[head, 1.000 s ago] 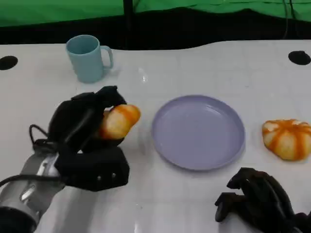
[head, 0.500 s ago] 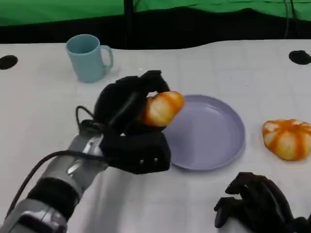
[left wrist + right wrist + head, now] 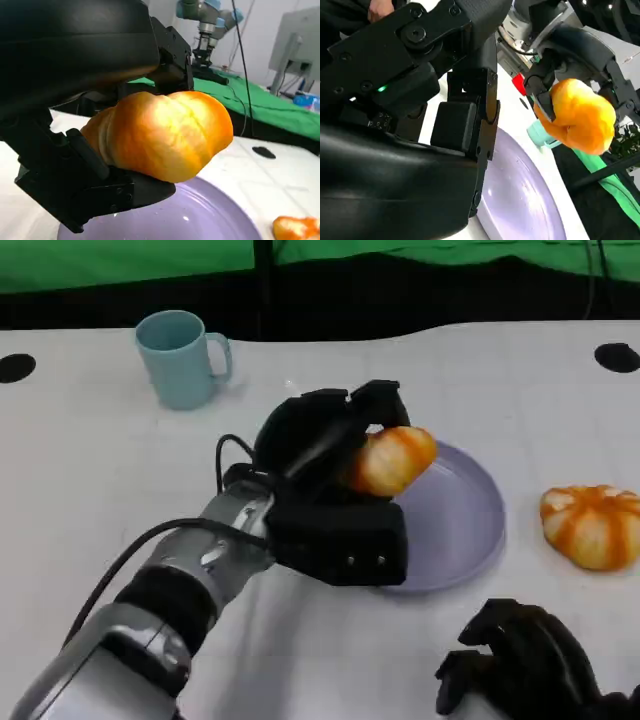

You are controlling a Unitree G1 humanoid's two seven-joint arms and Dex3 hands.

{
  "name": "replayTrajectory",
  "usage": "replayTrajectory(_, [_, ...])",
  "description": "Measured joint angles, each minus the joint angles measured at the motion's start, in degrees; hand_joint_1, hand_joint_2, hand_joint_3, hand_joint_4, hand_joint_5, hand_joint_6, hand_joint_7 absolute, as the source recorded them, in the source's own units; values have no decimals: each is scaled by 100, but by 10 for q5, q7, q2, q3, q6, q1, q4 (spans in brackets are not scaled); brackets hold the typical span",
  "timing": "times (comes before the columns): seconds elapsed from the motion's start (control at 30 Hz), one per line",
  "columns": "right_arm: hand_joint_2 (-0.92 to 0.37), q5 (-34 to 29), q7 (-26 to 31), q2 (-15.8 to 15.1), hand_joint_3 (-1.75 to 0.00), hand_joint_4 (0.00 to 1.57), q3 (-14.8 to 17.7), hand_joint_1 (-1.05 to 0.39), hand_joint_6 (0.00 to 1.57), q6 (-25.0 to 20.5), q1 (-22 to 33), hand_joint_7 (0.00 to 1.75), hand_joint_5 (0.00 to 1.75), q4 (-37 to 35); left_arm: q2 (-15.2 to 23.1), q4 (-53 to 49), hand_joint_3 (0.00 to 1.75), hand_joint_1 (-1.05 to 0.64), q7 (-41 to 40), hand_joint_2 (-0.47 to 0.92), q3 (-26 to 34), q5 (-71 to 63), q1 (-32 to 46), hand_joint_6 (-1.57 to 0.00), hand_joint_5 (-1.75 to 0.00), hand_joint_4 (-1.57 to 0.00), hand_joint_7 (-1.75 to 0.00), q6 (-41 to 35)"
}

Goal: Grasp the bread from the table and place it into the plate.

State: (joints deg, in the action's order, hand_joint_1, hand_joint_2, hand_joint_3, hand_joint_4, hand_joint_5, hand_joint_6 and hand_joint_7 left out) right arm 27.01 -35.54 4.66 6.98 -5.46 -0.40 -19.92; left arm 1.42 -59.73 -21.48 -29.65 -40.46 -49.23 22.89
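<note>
Bread (image 3: 393, 460) sat clamped in left hand (image 3: 335, 485), frame centre in head view, hanging above left rim of plate (image 3: 470, 530), not touching it. Long axis of bread ran lower left to upper right, free end poking toward plate middle. Left wrist view: bread (image 3: 160, 135) clear of purple plate (image 3: 200, 220) below. Judgement: short carry rightward, then lowering and release. Right hand (image 3: 520, 660) lay curled, holding nothing, lower right, near plate but idle. Second bun (image 3: 593, 525) at right edge, apart.

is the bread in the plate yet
Not yet: the left hand holds the bread in the air above the purple plate.
</note>
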Motion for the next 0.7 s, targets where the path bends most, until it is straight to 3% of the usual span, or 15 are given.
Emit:
replayTrajectory(0.2, [-73,-1,2,0,0,157,-1,-103,157,-6,5,36,74,10,-25,-30,108,-29,0,54,-23,-17,-16,-75,-175,-93,-134,-17])
replayTrajectory(0.23, [-73,-1,2,0,0,157,-1,-102,157,-7,6,35,73,12,-26,-32,97,-29,0,60,-24,-17,-17,-71,-175,-83,-127,-18])
replayTrajectory(0.33, [-72,0,2,1,0,157,-1,-102,157,-8,6,35,72,13,-30,-45,43,-33,36,86,-23,-11,-29,-62,-166,-56,-83,-17])
replayTrajectory(0.37, [-72,0,2,1,0,157,-1,-103,157,-8,6,35,72,13,-30,-47,37,-34,53,89,-23,-8,-32,-61,-164,-54,-78,-18])
replayTrajectory(0.43, [-73,0,2,2,0,157,-1,-104,157,-8,7,36,73,14,-30,-49,37,-39,76,91,-24,-5,-37,-45,-136,-34,-50,-18])
replayTrajectory(0.5, [-73,-1,5,2,0,157,-2,-105,157,-8,7,36,73,15,-29,-51,36,-42,113,92,-28,-4,-42,-41,-111,-30,-35,-24])
replayTrajectory(0.53, [-73,-1,6,3,0,157,-2,-105,157,-8,7,36,73,15,-29,-52,34,-47,130,92,-30,-4,-44,-37,-81,-30,-23,-29])
replayTrajectory(0.57, [-73,-1,7,3,0,157,-2,-105,157,-8,7,36,74,16,-28,-53,33,-48,146,92,-32,-4,-46,-37,-67,-33,-17,-33])
replayTrajectory(0.63, [-72,-1,7,3,0,157,-2,-104,157,-8,7,35,73,16,-28,-53,33,-58,171,92,-37,-4,-47,-31,-51,-28,-10,-42])
replayTrajectory(0.7, [-72,-1,7,3,0,157,-2,-103,157,-8,7,35,73,16,-27,-53,33,-63,189,92,-40,-4,-49,-29,-46,-25,-7,-45])
